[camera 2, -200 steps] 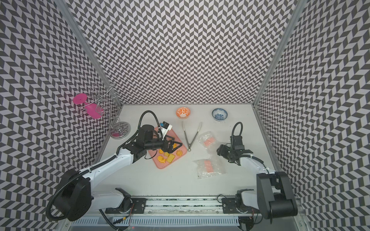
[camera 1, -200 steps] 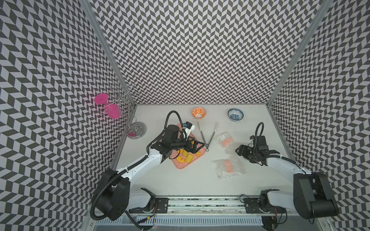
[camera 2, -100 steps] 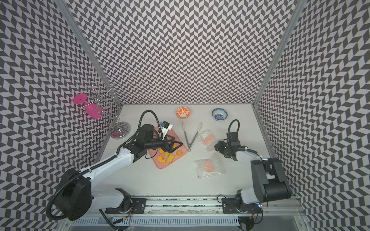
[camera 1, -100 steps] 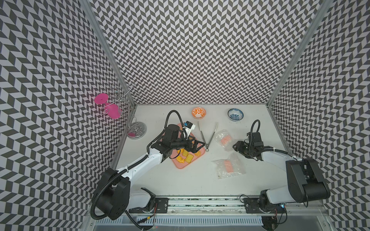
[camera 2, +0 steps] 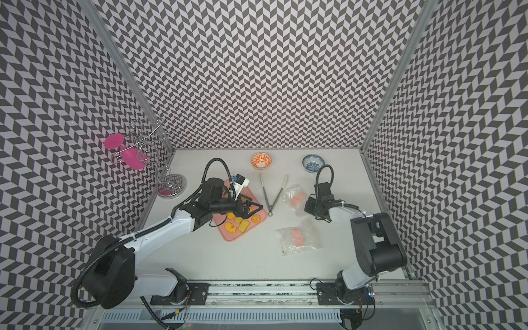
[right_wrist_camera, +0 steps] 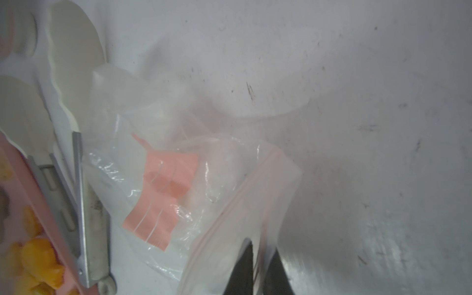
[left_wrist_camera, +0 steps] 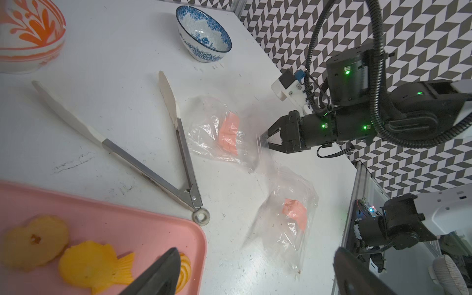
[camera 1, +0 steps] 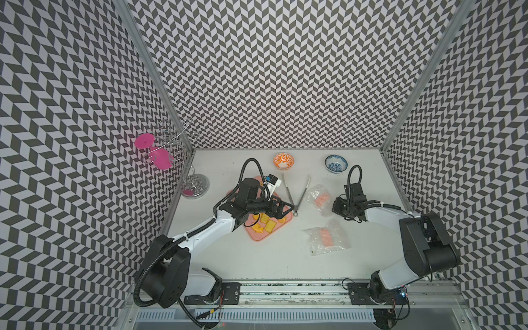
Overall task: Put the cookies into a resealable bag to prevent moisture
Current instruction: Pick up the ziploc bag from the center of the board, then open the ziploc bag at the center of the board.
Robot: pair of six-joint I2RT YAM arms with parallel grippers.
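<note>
My right gripper [left_wrist_camera: 266, 140] was pinched shut on the zip edge of the clear resealable plastic bag [camera 1: 317, 197], a pink slip [right_wrist_camera: 163, 194] inside it. My left gripper [camera 2: 255, 209] hung wide open over the yellow-orange cookies [camera 1: 267, 225], which lay on the flat pink tray [camera 1: 260, 237].

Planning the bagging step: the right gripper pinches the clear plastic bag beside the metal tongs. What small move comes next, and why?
Probably lift the right gripper slightly: its jaws are shut on the zip edge of the clear plastic bag lying on the white table, and the open left gripper hovers over the yellow cookies on the pink tray.
</note>
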